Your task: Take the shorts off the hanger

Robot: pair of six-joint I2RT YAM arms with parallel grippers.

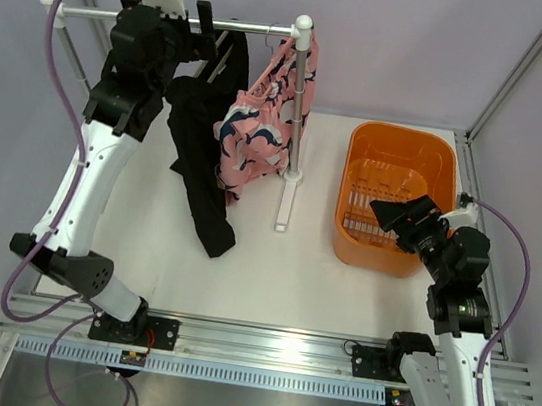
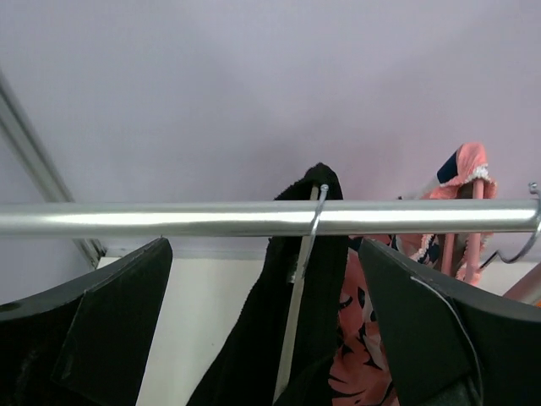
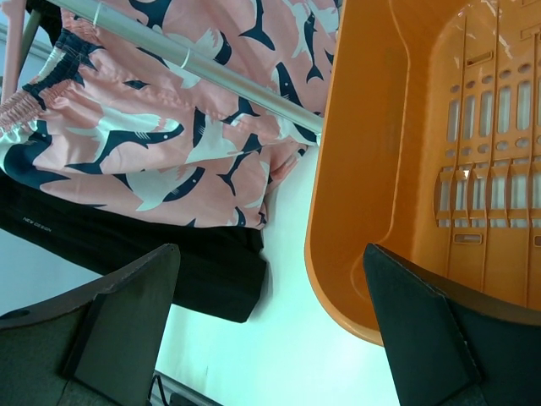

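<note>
Pink shark-print shorts (image 1: 262, 121) hang from the silver rail (image 1: 175, 20) beside the rack's right post. They also show in the right wrist view (image 3: 169, 127). A black garment (image 1: 204, 143) hangs to their left on a pale hanger (image 2: 297, 296), whose hook is over the rail (image 2: 169, 218). My left gripper (image 1: 206, 32) is open just below the rail. Its fingers (image 2: 93, 338) stand on either side of the black garment (image 2: 245, 347) without touching it. My right gripper (image 1: 398, 213) is open and empty over the orange basket (image 1: 400, 145).
The rack's upright post (image 1: 298, 116) stands on a white foot between the clothes and the basket (image 3: 397, 169). The black garment's lower end (image 3: 169, 271) lies on the white table. Frame posts stand at the back corners.
</note>
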